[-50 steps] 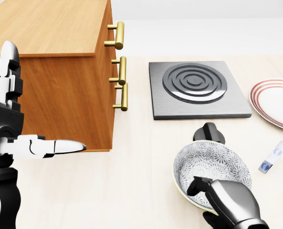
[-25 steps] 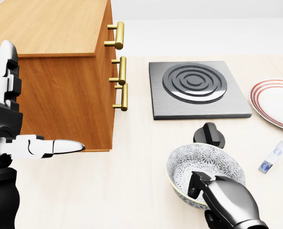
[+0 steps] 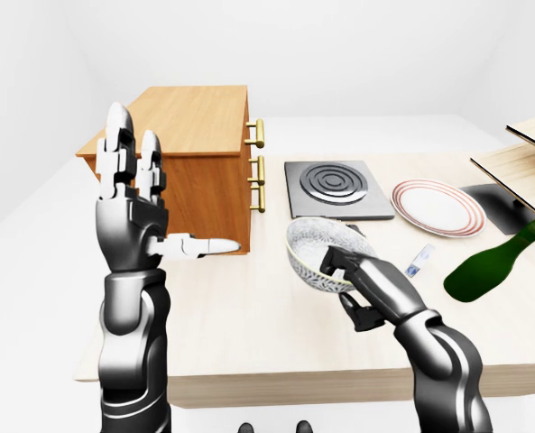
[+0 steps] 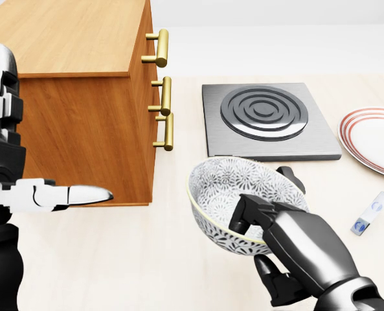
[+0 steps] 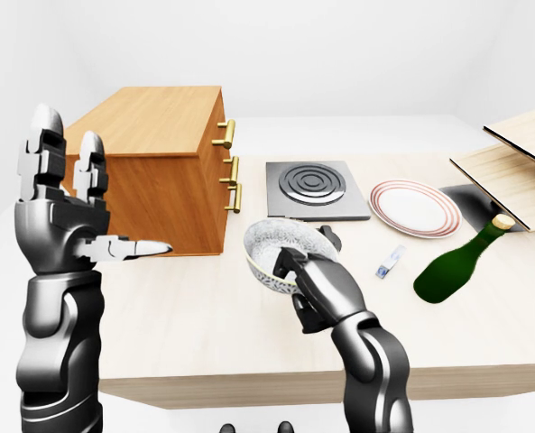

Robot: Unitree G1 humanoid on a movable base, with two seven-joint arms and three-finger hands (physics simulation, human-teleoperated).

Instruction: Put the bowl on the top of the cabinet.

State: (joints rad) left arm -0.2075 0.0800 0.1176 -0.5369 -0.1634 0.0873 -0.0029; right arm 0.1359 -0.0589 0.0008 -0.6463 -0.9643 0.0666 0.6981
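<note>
The bowl (image 4: 227,194), white with a grey flower pattern, is held above the table, tilted toward the view's left. My right hand (image 4: 269,236) is shut on its rim from the lower right. The wooden cabinet (image 4: 62,39) with brass handles (image 4: 162,97) stands at the upper left; its flat top is bare. My left hand (image 4: 23,188) is open and empty, fingers raised, beside the cabinet's near side at the left edge.
A grey hotplate (image 4: 266,120) lies right of the cabinet. A black knob (image 4: 289,176) peeks from behind the bowl. A red-rimmed plate (image 4: 376,139) and a small packet (image 4: 370,214) lie at the right. A green bottle (image 3: 497,262) and wooden boards (image 3: 520,162) are at the far right.
My right hand has lifted the bowl off the table and carried it up and left toward the cabinet, tilting it. The left hand has barely moved.
</note>
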